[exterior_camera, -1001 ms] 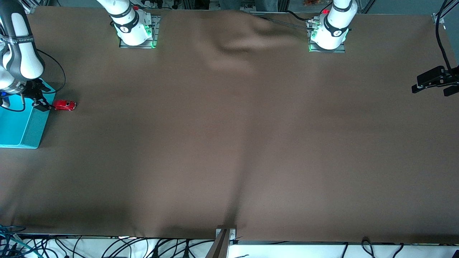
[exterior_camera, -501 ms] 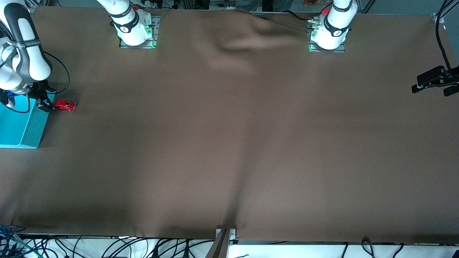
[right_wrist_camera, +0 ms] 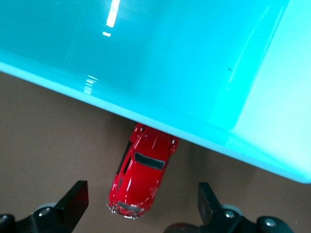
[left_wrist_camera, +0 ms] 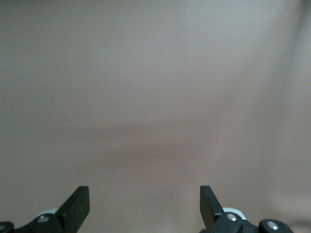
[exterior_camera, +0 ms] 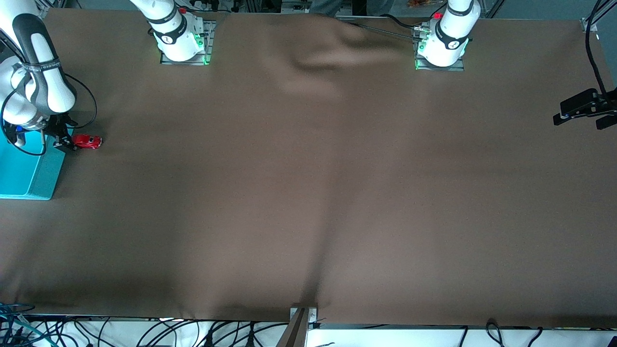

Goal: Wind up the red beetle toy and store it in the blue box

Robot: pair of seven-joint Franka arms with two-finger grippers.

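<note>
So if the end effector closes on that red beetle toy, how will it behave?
The red beetle toy stands on its wheels, so a nudge would probably roll it, perhaps against the blue box beside it. Its glossy, rounded shell may slip between the fingers of the open right end effector. It looks rigid.

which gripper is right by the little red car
The right gripper, open, beside the red beetle toy at the blue box; the left gripper sees only bare cloth.

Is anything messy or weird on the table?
The brown cloth has a rumpled bump between the arms' bases. The red beetle toy sits upright on the cloth beside the blue box, not in it. Nothing looks spilled or broken.
</note>
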